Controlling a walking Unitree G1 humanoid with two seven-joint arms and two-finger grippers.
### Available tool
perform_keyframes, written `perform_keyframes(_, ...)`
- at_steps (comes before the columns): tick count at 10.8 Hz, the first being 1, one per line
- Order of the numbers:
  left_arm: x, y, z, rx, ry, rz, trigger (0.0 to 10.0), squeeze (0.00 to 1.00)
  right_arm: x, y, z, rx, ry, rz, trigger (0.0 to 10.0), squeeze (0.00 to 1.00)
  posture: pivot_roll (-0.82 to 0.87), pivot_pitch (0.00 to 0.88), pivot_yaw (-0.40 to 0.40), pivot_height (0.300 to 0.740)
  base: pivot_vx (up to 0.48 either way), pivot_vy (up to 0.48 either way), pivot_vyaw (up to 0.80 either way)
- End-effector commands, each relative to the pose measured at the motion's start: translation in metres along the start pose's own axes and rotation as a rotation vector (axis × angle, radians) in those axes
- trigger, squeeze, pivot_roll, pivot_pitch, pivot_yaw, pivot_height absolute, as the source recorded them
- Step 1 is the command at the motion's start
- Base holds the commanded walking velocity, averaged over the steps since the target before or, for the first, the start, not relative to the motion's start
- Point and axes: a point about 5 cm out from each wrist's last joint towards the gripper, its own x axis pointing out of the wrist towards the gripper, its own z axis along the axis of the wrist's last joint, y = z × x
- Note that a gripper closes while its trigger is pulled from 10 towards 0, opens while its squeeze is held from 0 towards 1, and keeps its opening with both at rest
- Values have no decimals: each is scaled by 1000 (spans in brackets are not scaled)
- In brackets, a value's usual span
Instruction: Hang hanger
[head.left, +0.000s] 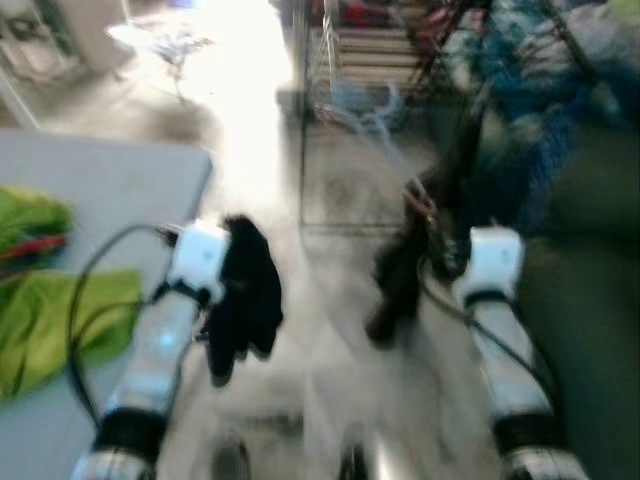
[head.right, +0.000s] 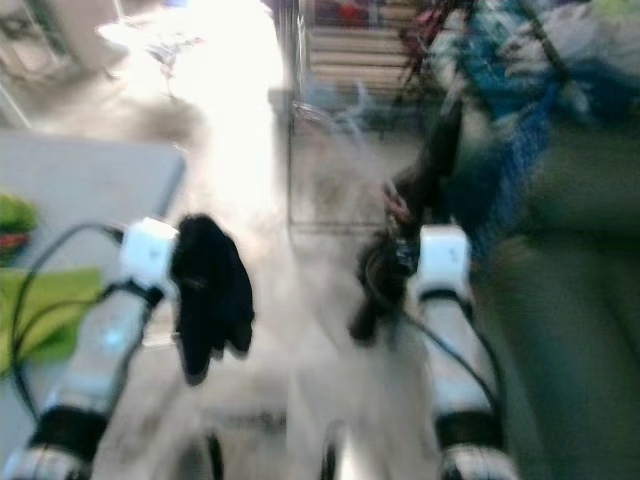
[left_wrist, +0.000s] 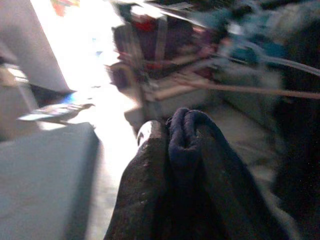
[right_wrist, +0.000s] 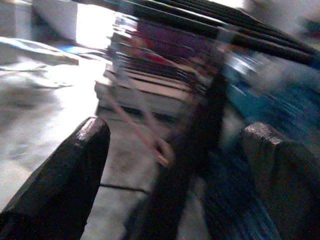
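Near the rack (head.left: 350, 50), the right gripper (right_wrist: 175, 165) spreads wide, ready for a hanger, while the left gripper (left_wrist: 175, 150) pinches dark cloth (head.left: 245, 290).

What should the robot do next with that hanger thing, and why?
Probably close on the hanger, then carry it forward toward the drying rack, since the open right gripper only straddles its pink bar and the rack lies ahead. The left gripper holds dark cloth.

Both silver arms reach forward at about the same height, all pretty blurry. The left gripper (head.left: 243, 300) has its fingers pressed together, pointing forward, while the right gripper (right_wrist: 175, 165) is spread wide.
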Motion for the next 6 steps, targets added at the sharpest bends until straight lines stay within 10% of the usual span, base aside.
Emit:
perform_keyframes(1,-1,-2,-1,6,2,-18,10000,0,2,2,1,2,-8,18,10000,0,23,113,-38,740,416,0,0)
perform_keyframes(6,2,3,1,4,-4,-8,10000,0,4,-4,-1,-19,-4,30,10000,0,23,116,-34,740,406,113,0)
